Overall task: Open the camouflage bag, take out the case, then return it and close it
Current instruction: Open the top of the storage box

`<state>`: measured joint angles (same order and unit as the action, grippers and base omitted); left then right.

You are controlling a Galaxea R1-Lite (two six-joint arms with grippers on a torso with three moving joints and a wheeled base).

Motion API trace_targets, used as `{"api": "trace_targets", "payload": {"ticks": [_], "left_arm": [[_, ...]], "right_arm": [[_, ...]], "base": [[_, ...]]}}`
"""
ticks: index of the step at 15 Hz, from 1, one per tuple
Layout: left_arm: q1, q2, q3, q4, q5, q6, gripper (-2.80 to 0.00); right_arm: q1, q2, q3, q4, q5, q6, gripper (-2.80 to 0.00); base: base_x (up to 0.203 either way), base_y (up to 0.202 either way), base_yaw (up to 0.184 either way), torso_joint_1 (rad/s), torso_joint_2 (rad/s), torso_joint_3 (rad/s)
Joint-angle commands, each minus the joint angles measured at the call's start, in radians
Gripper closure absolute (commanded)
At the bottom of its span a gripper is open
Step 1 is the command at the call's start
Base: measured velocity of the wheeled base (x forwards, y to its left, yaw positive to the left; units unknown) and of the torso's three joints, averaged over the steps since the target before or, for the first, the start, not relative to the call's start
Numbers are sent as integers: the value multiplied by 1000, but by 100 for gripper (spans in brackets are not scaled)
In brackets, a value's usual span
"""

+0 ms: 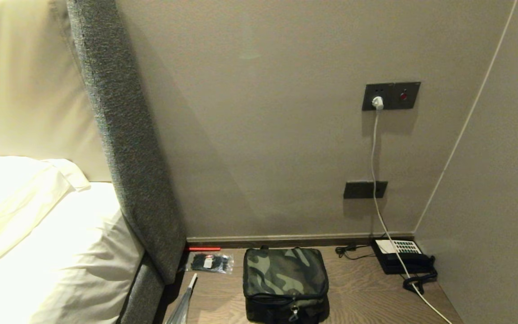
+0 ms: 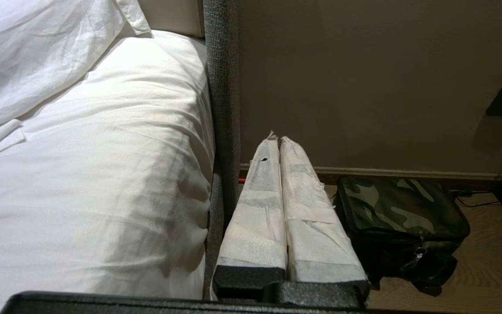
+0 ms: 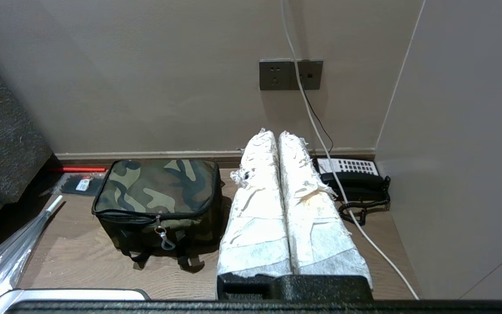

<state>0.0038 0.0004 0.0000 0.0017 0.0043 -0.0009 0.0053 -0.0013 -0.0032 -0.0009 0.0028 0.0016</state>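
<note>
The camouflage bag is seen zipped shut, upright on the wooden bedside table, near the table's back edge and roughly midway between its left and right edges. The zipper pull with its metal ring hangs at the middle of the bag's front face. No case is visible; it is judged to be inside the closed bag.

Neither arm appears in the head view. The left gripper is seen from its wrist camera with its padded fingers pressed together, nothing between them, held back from the table beside the grey headboard panel. The right gripper is likewise clenched on nothing, fingers touching along their length, held back from the table and well apart from the bag.

At the table's back left corner a clear packet of black zip ties lies, with a thin red bar behind it along the wall. A clear plastic bag rests at the left edge. A black telephone sits at the back right corner, a white cable running up to the wall socket.

Step in hand: judged as the very start; opening is not yet begun. The next move calls for one gripper to be released and brought to the zipper pull, and the bag likely to be steadied by the other, since soft fabric may drag with the zipper.
</note>
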Motion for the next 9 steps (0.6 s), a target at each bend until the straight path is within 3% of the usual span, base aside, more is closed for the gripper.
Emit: {"api": "trace_targets", "payload": {"ticks": [1, 9], "left_arm": [[1, -2, 3, 0, 0, -1, 0], [1, -2, 2, 0, 0, -1, 0]], "right_arm": [[1, 1, 0, -1, 0, 0, 0], [1, 1, 0, -1, 0, 0, 0]], "base": [[0, 0, 0, 0, 0, 0], [0, 0, 0, 0, 0, 0]]}}
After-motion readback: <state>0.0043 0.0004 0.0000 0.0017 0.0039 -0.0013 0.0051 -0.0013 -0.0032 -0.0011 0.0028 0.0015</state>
